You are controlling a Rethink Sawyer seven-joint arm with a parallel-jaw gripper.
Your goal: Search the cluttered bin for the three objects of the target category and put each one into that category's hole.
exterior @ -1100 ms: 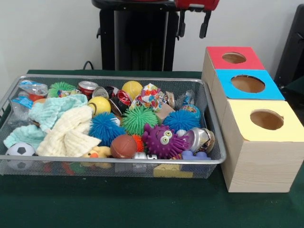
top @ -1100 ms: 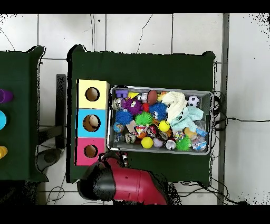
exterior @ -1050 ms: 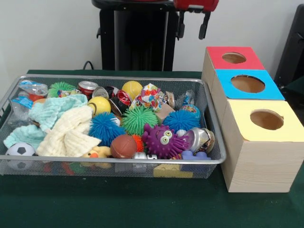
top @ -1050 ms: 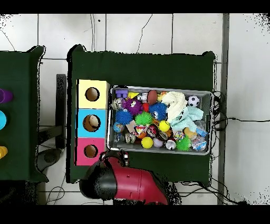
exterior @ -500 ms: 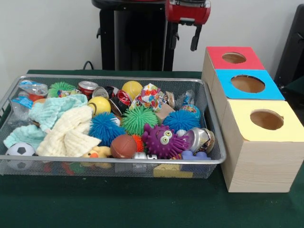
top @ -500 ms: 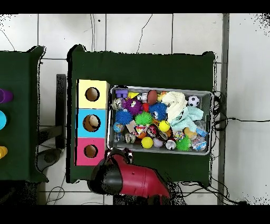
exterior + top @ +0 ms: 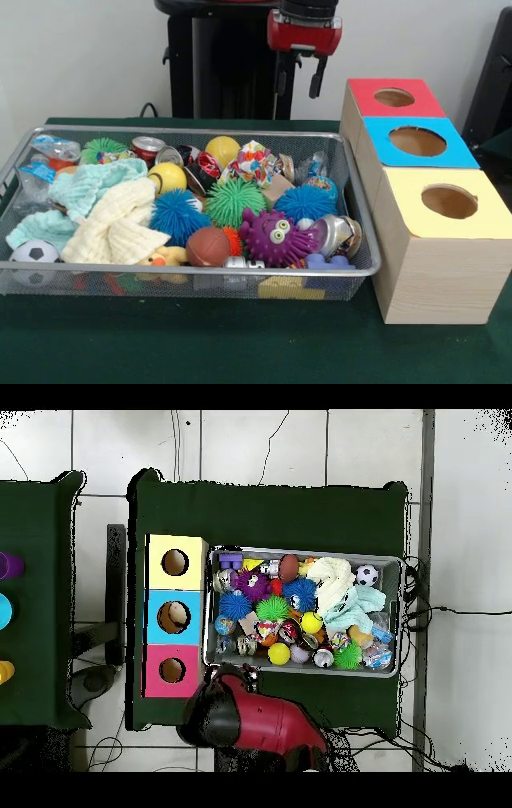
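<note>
The gripper [image 7: 298, 78] hangs high above the far rim of the bin [image 7: 240, 131], jaws apart and holding nothing — two dark fingers [image 7: 318, 78] pointing straight down. In the overhead view the red arm [image 7: 262, 722] sits just off the bin's [image 7: 398, 614] edge, near the red box [image 7: 158, 671]. The bin is packed: a purple spiky monster [image 7: 275, 235] with googly eyes near the front, a green spiky ball [image 7: 234, 200] in the middle, blue spiky balls [image 7: 176, 214] either side of it, a brown football [image 7: 208, 246] left of the monster, a yellow ball [image 7: 167, 176] and another further back. Cloths [image 7: 114, 216] — cream and mint — are heaped on the left, with a soccer ball [image 7: 33, 254] in the front left corner. Cans [image 7: 148, 147] lie along the back. Beside the bin stand three boxes in a row, each with a round hole on top: red [image 7: 394, 98], blue [image 7: 417, 142] and yellow [image 7: 448, 202]. Which category is the target, I cannot tell.
</note>
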